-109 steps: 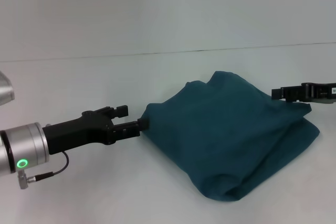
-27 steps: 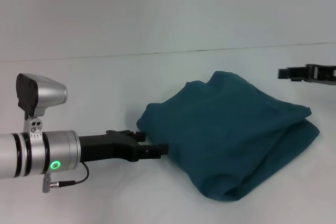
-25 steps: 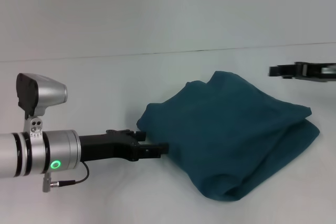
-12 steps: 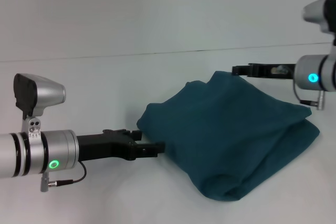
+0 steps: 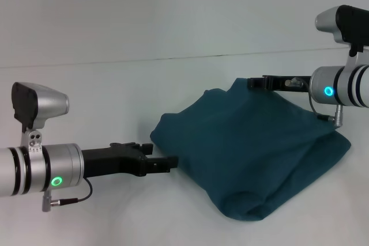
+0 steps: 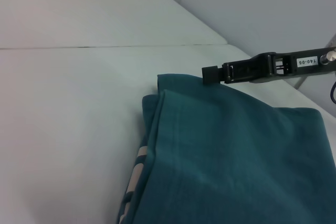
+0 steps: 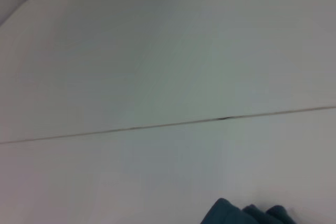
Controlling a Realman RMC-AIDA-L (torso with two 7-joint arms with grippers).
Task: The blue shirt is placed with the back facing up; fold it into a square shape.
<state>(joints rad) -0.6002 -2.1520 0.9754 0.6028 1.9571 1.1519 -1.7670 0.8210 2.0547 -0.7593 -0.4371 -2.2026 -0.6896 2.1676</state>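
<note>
Left end effector point(image 5: 171, 162) beside rumpled, folded teal blue shirt point(image 5: 253, 148).

The blue shirt point(image 5: 253, 148) is seen as a dark teal, soft cloth bundle, folded over on itself into a rough, slanted four-sided shape. It is laid flat on the table, right of centre in the head view. Several layers are stacked along its near-right edge, where a rounded fold is formed. The upper surface is plain, with shallow creases. In the left wrist view, a strip of off-white lettering is glimpsed between the layers at one edge of the shirt point(image 6: 226, 156).
</note>
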